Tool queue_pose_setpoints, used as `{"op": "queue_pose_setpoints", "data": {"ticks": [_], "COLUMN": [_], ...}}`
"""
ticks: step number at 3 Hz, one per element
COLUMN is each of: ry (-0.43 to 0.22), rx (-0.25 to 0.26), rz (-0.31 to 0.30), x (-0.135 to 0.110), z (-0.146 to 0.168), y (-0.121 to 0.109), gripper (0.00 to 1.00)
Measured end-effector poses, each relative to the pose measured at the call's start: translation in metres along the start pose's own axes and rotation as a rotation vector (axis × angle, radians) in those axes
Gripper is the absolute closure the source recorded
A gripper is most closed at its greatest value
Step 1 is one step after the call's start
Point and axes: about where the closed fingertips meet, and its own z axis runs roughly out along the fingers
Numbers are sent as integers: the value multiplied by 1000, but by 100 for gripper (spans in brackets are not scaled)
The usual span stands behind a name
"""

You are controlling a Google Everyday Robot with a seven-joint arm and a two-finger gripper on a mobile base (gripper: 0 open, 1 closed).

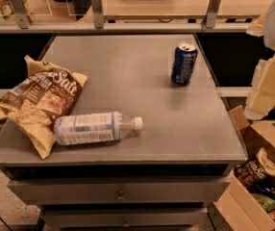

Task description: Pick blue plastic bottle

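Note:
The blue plastic bottle (94, 127) lies on its side near the front left of the grey table (128, 66). It is clear, with a pale blue-and-white label, and its white cap points right. Its base end touches a chip bag. My gripper (268, 86) hangs at the right edge of the view, beyond the table's right side. It is well to the right of the bottle and touches nothing.
A brown and yellow chip bag (39, 102) lies at the table's left, next to the bottle. A dark blue drink can (183, 64) stands upright at the back right. An open cardboard box (245, 203) with snack packs sits on the floor at the lower right. A rail with posts runs behind the table.

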Motion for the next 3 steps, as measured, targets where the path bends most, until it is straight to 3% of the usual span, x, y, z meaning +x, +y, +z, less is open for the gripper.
{"op": "queue_pose_setpoints", "data": {"ticks": [1,2,3], "ry": [0,-17,-38], "rx": [0,3,-29], "rz": [0,-51,-139], "x": [0,-26,-68], "z": [0,3,16], "y": [0,10,34], "gripper": [0,0,0]}}
